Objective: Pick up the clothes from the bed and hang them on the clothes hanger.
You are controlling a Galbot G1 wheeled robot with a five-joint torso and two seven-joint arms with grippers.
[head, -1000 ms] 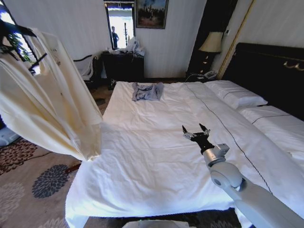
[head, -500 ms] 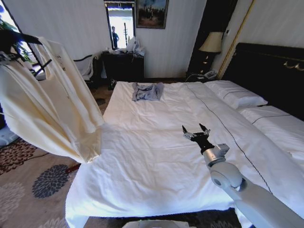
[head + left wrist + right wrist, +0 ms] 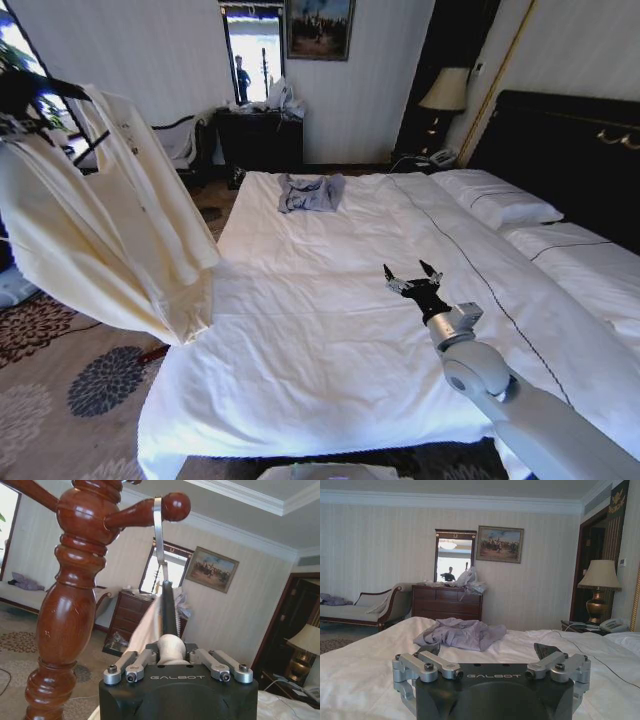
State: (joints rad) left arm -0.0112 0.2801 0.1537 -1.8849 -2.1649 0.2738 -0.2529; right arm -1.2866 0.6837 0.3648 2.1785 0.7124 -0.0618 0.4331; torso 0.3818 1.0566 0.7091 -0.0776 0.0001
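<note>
Head view: the bed (image 3: 330, 330), wide, with a smooth white duvet lightly creased, a thin dark seam line running its length, white pillows and a black headboard. The clothes (image 3: 110, 215), one large shirt of thin cream fabric, hang off the bed's left side, draped in long soft folds overlapping the mattress edge. A small grey-blue garment (image 3: 309, 192), crumpled, lies on the duvet near the foot of the bed.

Left wrist view: the clothes hanger (image 3: 169, 607), black, with a silver metal hook looped over a knobbed peg of a glossy dark red turned-wood stand (image 3: 75, 595). Left claw (image 3: 172, 647) opening around the hanger's neck, cream fabric bunched just beyond it.

Right claw (image 3: 413, 275), above the middle of the bed, fingers spread wide, holding nothing.
</note>
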